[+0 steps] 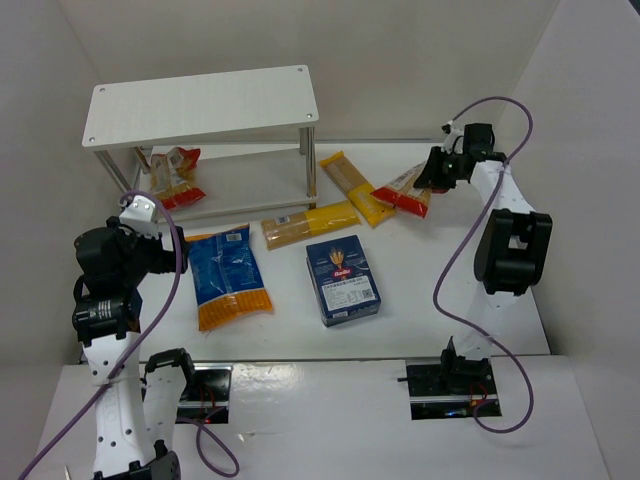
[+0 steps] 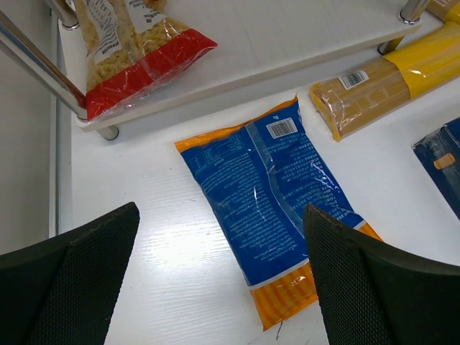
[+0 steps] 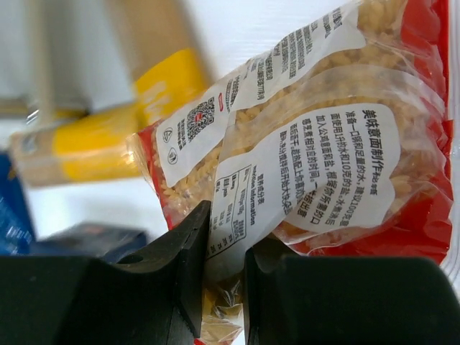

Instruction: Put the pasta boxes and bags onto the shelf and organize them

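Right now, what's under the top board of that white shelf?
One clear red-edged pasta bag sits on the lower board, left end. The top board hides the board's back strip.

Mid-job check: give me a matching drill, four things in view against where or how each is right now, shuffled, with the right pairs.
Things:
1. flat dark blue cardboard carton
2. blue-and-orange plastic bag
3. left gripper
4. right gripper

States:
A. shut on a clear red-edged pasta bag
B. flat on the white table, left side
C. open, holding nothing
D. flat mid-table, red logo up

Pairs: 1-D, 2-B, 3-C, 4-A
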Motion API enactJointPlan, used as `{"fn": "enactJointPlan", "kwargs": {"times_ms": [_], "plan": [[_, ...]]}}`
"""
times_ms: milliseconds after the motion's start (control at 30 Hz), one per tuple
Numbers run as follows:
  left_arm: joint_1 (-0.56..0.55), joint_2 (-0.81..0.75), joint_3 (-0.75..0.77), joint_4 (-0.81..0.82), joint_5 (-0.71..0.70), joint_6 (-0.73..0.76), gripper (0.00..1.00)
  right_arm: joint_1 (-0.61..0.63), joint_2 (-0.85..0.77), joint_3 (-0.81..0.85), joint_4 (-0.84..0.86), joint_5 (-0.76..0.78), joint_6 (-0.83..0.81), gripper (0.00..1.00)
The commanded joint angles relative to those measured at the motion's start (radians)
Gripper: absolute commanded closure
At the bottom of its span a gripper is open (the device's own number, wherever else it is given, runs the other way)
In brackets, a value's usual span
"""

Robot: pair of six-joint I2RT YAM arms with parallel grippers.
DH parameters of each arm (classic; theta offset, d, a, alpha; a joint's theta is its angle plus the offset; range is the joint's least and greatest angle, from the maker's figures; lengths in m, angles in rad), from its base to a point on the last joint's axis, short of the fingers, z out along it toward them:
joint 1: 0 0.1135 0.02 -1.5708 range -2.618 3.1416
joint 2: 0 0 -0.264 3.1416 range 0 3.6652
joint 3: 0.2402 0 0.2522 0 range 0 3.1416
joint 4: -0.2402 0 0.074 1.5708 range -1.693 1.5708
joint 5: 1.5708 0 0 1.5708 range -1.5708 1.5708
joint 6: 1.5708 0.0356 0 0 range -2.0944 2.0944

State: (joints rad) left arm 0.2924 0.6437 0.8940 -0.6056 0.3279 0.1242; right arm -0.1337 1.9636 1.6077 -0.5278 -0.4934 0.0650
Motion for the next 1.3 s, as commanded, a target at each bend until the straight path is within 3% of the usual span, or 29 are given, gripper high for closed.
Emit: {"fn": "enactJointPlan", "kwargs": {"times_ms": [0, 300, 567, 767, 900, 1167, 1267], "plan": [[0.007, -0.010, -0.003, 0.033, 0.016, -0.012, 0.00, 0.048, -0.192, 0.005, 0.003, -0.171, -0.079, 1.00], [0.007, -0.010, -0.003, 0.024, 0.062, -0.002, 0.00, 0.130, -0.347, -0.005, -0.121, -0.316, -0.214, 1.00], [0.007, 0.040, 0.006, -0.006, 0.200, 0.046, 0.00, 0.412, -0.465, -0.005, -0.143, -0.268, -0.318, 1.00], [-0.111, 0.191, 0.037, -0.026, 0.258, 0.066, 0.00, 0.568, -0.540, -0.046, -0.120, -0.217, -0.364, 1.00], [-0.177, 0.318, 0.100, -0.069, 0.358, 0.106, 0.00, 0.586, -0.561, -0.046, -0.110, -0.206, -0.383, 1.00], [-0.262, 0.401, 0.155, -0.103, 0.542, 0.146, 0.00, 0.686, -0.571, -0.028, -0.078, -0.194, -0.392, 1.00], [-0.271, 0.483, 0.166, -0.091, 0.756, 0.159, 0.00, 0.707, -0.533, -0.003, -0.078, -0.197, -0.392, 1.00]]}}
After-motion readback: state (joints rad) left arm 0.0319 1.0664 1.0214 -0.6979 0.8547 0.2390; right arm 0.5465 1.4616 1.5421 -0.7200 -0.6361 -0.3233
